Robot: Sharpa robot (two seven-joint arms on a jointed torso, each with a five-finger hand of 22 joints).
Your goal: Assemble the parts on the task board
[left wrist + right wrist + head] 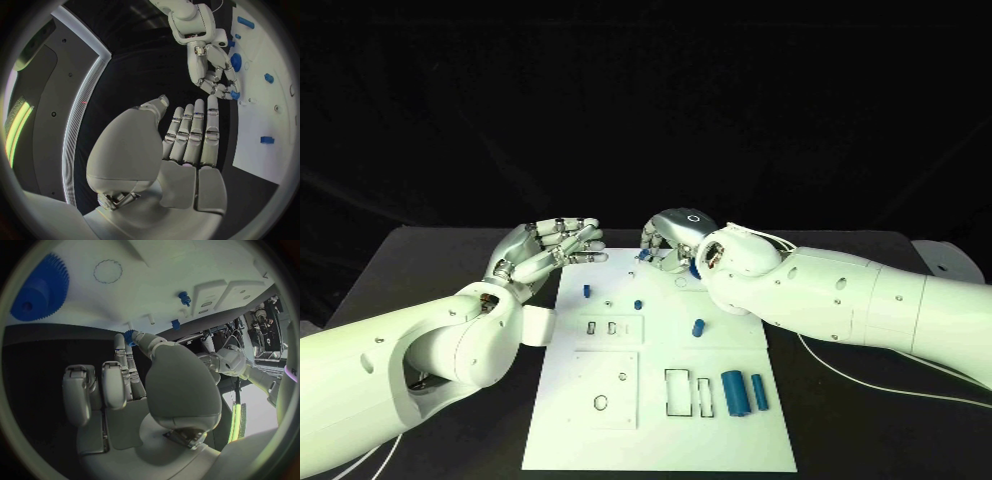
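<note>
Pinching a small blue plastic part [129, 336] at its fingertips, the silver right hand [678, 240] works at the 12 o'clock edge of the white rectangular task board [661, 440]. The silver left hand [548, 250] (fingers straight, together) holds nothing, at 10 o'clock. A blue toothed gear [42, 294] lies on the board near the right hand.

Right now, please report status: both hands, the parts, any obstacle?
Left hand open, fingers straight, beside the task board. Right hand pinching a small blue part at the board's far edge. Blue gear on board nearby. No obstacle seen.
</note>
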